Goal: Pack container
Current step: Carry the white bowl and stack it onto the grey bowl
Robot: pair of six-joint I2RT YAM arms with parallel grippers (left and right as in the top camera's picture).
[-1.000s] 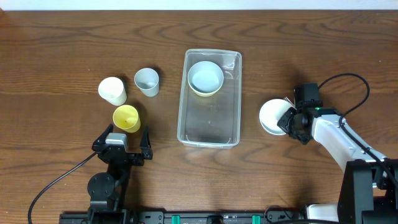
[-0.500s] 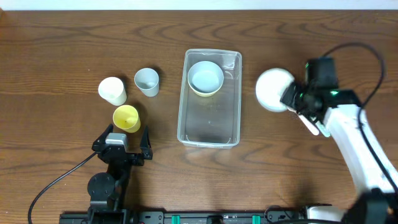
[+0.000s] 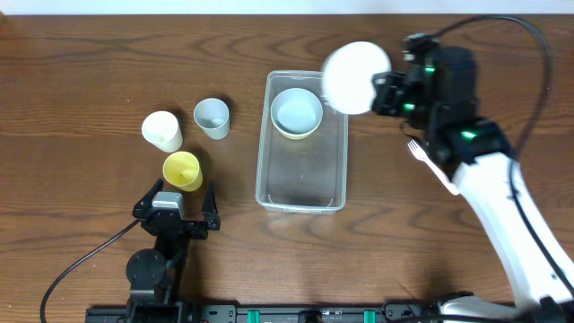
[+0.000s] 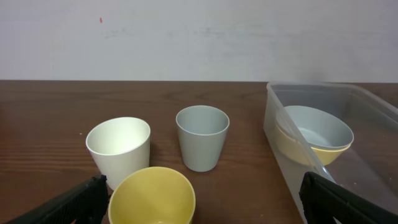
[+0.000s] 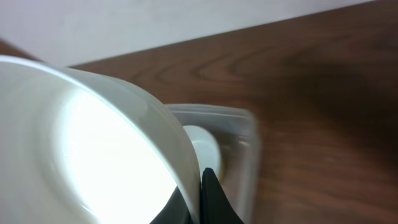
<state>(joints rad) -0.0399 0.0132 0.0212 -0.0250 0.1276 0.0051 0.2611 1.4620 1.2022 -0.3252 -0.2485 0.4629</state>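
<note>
**Three cups beside a part-filled container**

The left gripper (image 4: 205, 202) is spread wide, with its dark fingers (image 4: 74, 202) showing only at the two bottom corners of the view. Between them, nearest the camera, stands a yellow cup (image 4: 152, 198). Just behind it to the left is a white cup (image 4: 118, 149), and to the right a grey cup (image 4: 202, 145). All three are upright on the brown wooden worktop (image 4: 50, 112). At the right sits the clear container (image 4: 311, 87). Inside it, a pale blue bowl (image 4: 317, 127) is nested in a yellow bowl (image 4: 295, 149). A plain pale wall (image 4: 199, 37) lies behind the worktop.
</note>
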